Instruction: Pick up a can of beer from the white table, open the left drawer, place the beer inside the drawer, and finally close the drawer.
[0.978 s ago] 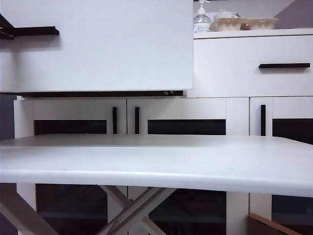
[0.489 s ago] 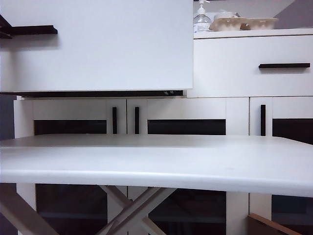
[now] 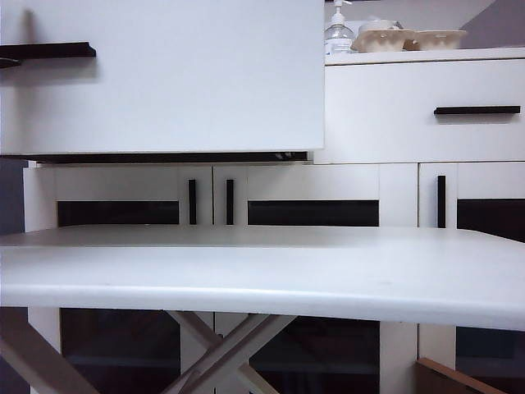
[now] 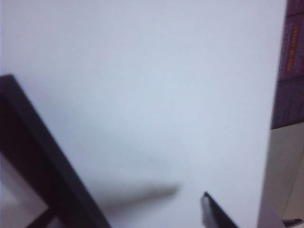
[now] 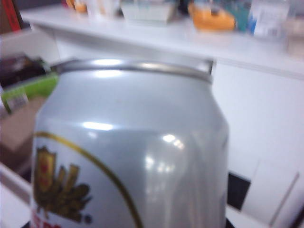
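Nearest the right gripper, the can of beer (image 5: pixel 128 147) stands upright, long axis vertical, right in front of the claw. The fingers are hidden, but the can is off the white table (image 3: pixel 262 279), so I judge the claw clamped around it. Beyond the can rises the cabinet. The left gripper (image 4: pixel 213 213) shows one fingertip against the front of the left drawer (image 3: pixel 180 82), just beside its black handle (image 3: pixel 49 51) and clear of it. I cannot tell whether its fingers are apart. The drawer stands pulled out, so the can must travel across and down into it.

I count one can, two drawers, and one pump bottle (image 3: pixel 338 33) farthest back.
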Robot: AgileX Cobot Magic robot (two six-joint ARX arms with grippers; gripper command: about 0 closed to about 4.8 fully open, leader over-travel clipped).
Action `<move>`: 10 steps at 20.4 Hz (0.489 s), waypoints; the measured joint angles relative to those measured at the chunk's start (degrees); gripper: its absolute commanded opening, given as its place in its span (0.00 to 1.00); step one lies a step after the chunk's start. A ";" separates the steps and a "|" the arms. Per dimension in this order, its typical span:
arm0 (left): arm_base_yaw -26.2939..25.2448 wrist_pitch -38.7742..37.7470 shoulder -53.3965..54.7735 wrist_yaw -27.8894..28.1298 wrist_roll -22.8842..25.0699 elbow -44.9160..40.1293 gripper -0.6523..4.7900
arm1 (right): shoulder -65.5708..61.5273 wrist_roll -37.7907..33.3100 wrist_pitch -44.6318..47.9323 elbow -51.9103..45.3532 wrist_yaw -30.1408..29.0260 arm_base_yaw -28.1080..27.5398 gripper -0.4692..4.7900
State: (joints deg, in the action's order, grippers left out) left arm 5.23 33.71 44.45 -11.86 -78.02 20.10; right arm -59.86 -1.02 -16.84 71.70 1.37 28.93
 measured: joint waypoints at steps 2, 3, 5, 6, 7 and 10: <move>0.00 -1.16 -0.94 0.00 0.04 0.00 0.76 | -0.20 0.00 2.56 0.00 -0.92 0.00 0.47; 0.00 -2.58 -1.95 -0.04 0.57 0.02 0.76 | -0.37 0.00 4.11 0.02 -1.70 0.00 0.47; 0.02 -5.88 -4.31 -0.48 2.01 0.02 0.76 | -1.60 0.02 6.93 0.17 -2.71 0.00 0.47; 0.02 -6.95 -5.03 -0.63 2.34 0.02 0.79 | -2.29 0.00 7.82 0.20 -2.93 0.00 0.47; 0.02 -8.55 -6.38 -0.74 3.19 0.04 0.87 | -3.30 -0.24 8.61 0.17 -3.89 0.00 0.48; 0.02 -10.16 -8.41 -0.74 5.40 0.13 1.00 | -5.66 -1.55 10.12 0.15 -6.12 0.00 0.52</move>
State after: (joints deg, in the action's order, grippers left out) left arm 5.26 23.55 36.03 -12.60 -72.62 20.23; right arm -65.52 -2.57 -6.72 71.85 -4.75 28.93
